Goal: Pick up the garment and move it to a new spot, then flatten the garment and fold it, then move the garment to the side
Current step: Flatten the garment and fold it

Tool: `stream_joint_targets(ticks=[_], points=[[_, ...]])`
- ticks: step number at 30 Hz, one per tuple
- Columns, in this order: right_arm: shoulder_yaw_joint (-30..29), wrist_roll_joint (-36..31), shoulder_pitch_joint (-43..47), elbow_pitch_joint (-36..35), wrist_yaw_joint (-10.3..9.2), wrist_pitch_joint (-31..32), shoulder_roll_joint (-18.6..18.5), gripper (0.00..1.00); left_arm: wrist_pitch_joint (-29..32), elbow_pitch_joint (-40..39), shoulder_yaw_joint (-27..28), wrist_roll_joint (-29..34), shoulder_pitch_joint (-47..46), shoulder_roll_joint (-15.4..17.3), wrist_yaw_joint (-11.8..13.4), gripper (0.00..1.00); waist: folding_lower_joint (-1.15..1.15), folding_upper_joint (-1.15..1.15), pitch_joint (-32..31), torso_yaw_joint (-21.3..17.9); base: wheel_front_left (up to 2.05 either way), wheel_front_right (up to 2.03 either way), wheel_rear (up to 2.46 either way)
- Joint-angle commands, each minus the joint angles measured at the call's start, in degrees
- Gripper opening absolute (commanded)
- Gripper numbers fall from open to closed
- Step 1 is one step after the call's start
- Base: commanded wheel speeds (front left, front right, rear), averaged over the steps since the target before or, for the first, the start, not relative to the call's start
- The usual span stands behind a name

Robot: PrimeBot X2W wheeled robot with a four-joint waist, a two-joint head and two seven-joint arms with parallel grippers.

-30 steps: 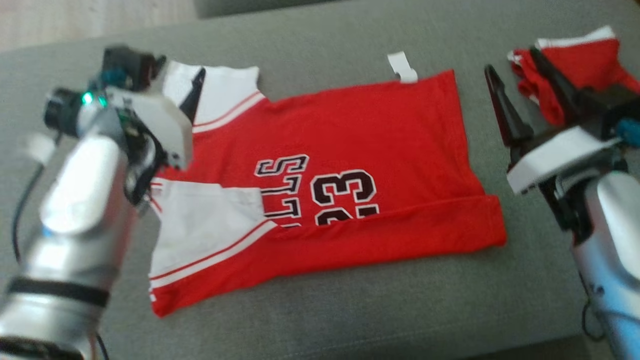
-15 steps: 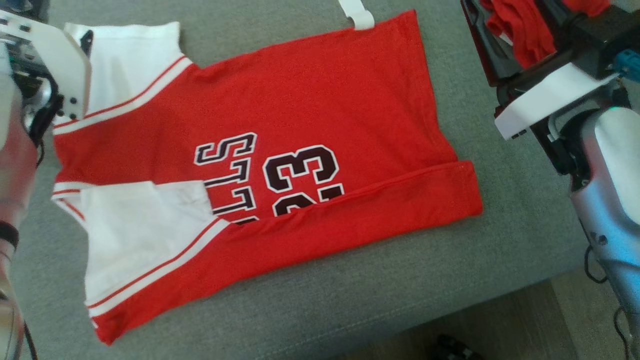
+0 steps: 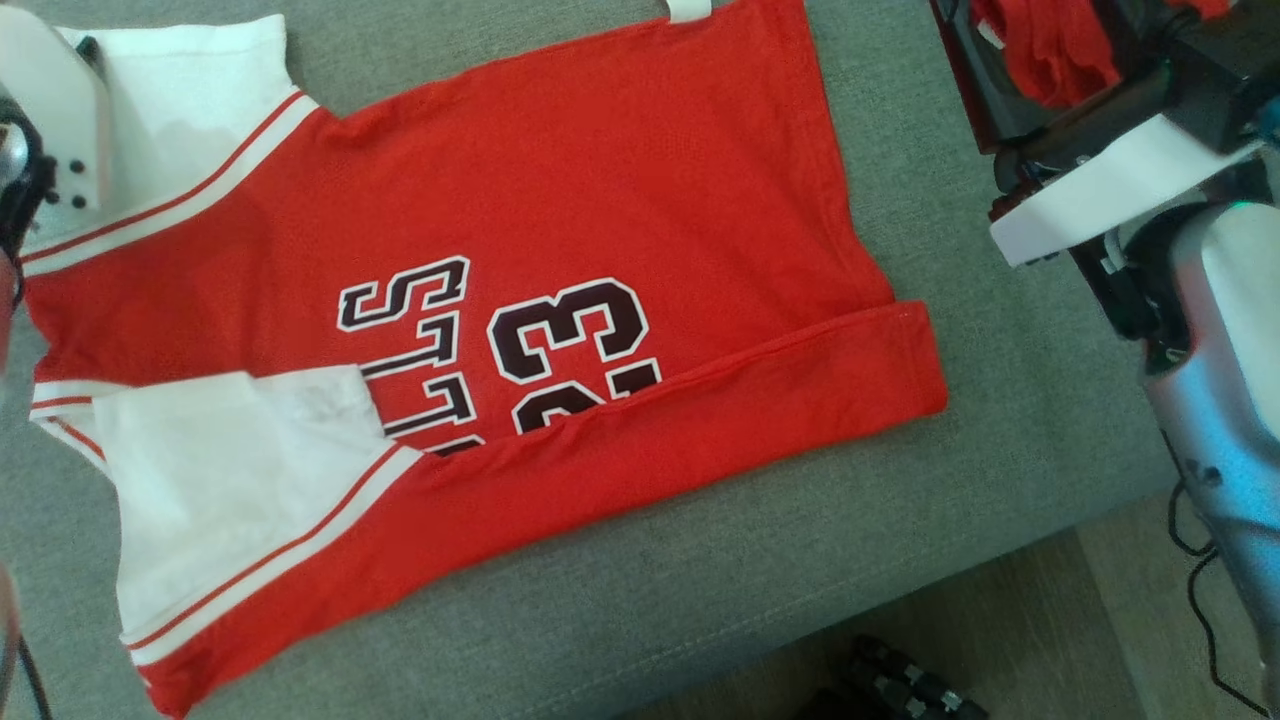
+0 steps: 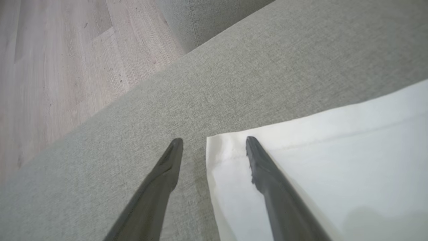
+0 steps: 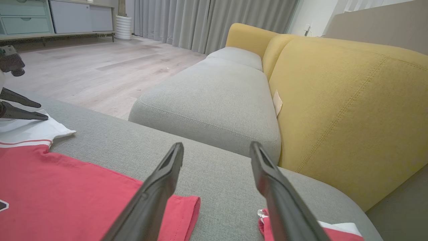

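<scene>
The jersey [image 3: 600, 250] lies spread on the grey cushion [image 3: 1000, 330], chest up, with its near long side turned over across the lower part of the lettering and one white sleeve folded inward. It looks a thin, light knit, soft and limp: it should sag from any single hold and drag or bunch if pulled from one end, so the likely holds are edges and corners, pinched at both ends together and through both layers where it is doubled. The left tool [image 4: 214, 144] is released, fingers spread, angled down at the far sleeve [image 4: 317, 150]: one finger lies over the white cloth, the other over bare cushion, straddling the sleeve's edge; whether the tips touch cannot be told. The right tool [image 5: 217, 149] is likewise released and holds nothing; it sits low and nearly level above the cushion, pointing out past the jersey's hem corner [image 5: 187, 207], with a separate bunched red cloth [image 5: 334, 232] just beside its other finger.
</scene>
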Motion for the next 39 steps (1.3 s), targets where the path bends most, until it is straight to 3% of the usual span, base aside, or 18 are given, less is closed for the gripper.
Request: stream_joint_targets(ticks=[1, 8, 9, 10, 11, 17, 28, 31, 39], points=[[-0.5, 0.2, 1.1, -2.3, -0.04, -0.1, -0.8, 1.0, 0.1, 0.0, 0.8, 0.0, -2.8, 2.3, 0.1, 1.0, -0.01, 0.0, 0.1, 0.0, 0.0, 0.0, 0.0], [-1.0, -0.2, 0.8, -3.0, -0.04, 0.7, -1.2, 1.0, 3.6, 2.3, 1.3, -2.0, -3.7, 1.6, -0.5, 1.0, -0.01, 0.0, 0.5, 0.0, 0.0, 0.0, 0.0], [-1.1, -0.3, 0.7, -3.0, -0.04, 0.8, -1.2, 1.0, 4.2, 2.5, 1.2, -2.3, -3.8, 1.4, -0.6, 0.69, -0.01, 0.0, 0.5, 0.1, 0.0, 0.0, 0.0], [-1.2, -0.3, 0.7, -2.9, -0.04, 0.9, -1.3, 1.0, 4.9, 2.6, 1.4, -2.8, -3.8, 1.2, -0.8, 0.14, -0.01, 0.0, 0.5, 0.1, 0.0, 0.0, 0.0], [-1.3, -0.4, 0.7, -2.9, -0.04, 1.0, -1.4, 1.0, 5.5, 2.8, 1.6, -3.4, -3.9, 1.0, -0.9, 0.0, -0.01, 0.0, 0.5, 0.2, 0.0, 0.0, 0.0], [-2.4, -0.5, 0.5, -1.9, -0.04, 1.4, -2.1, 1.0, 5.5, 2.3, 1.5, -5.3, -4.2, -0.2, -1.3, 0.0, -0.01, 0.0, -0.1, 1.7, 0.0, 0.0, 0.0], [-2.2, 1.9, -1.6, 2.2, -0.04, 3.2, -5.4, 1.0, -6.7, -2.5, -1.1, -5.4, -5.3, -4.0, -1.4, 0.0, -0.01, 0.0, -3.1, 8.2, 0.0, 0.0, 0.0], [-0.4, 4.9, -3.3, 6.4, -0.04, 5.1, -7.0, 1.0, -10.0, -4.6, -3.2, -5.5, -5.6, -5.6, -1.4, 0.0, -0.01, 0.0, -3.6, 11.1, 0.0, 0.0, 0.0], [6.9, 11.6, -8.6, 19.6, -0.04, 10.8, -10.6, 1.0, -11.4, -10.3, -10.2, -7.7, -5.1, -7.0, -1.4, 0.0, -0.01, 0.0, -2.8, 15.7, 0.0, 0.0, 0.0]])
